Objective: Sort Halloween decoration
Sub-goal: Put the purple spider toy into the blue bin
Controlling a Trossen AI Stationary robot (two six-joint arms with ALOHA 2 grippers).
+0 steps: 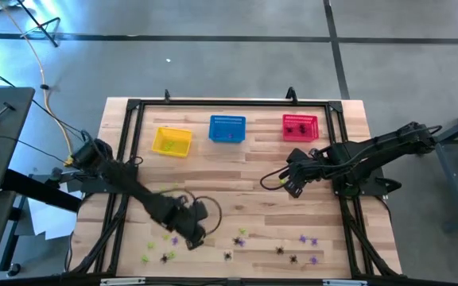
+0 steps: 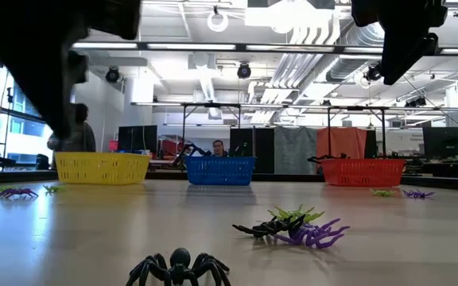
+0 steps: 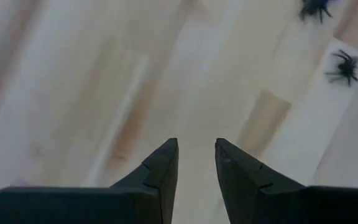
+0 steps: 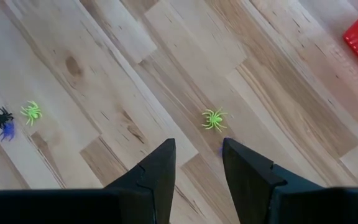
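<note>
Both grippers open over the table, nothing held.
Your left gripper (image 1: 191, 235) hangs with fingers parted, empty; purple and green spiders (image 1: 168, 256) lie just beside it, two black spiders (image 3: 347, 66) ahead. Your right gripper (image 1: 291, 186) also stands parted and empty, a green spider (image 4: 214, 119) just ahead of its fingertips, the red basket (image 1: 300, 127) beyond.

Grey floor (image 1: 237, 48) crossed by dark seams, seen around the light wooden table (image 1: 237, 171). Exposed ducts (image 2: 348, 40) and strip lights (image 2: 213, 46) overhead. Windows (image 2: 6, 131) at one side. Dark monitors (image 2: 444, 143) beyond.
</note>
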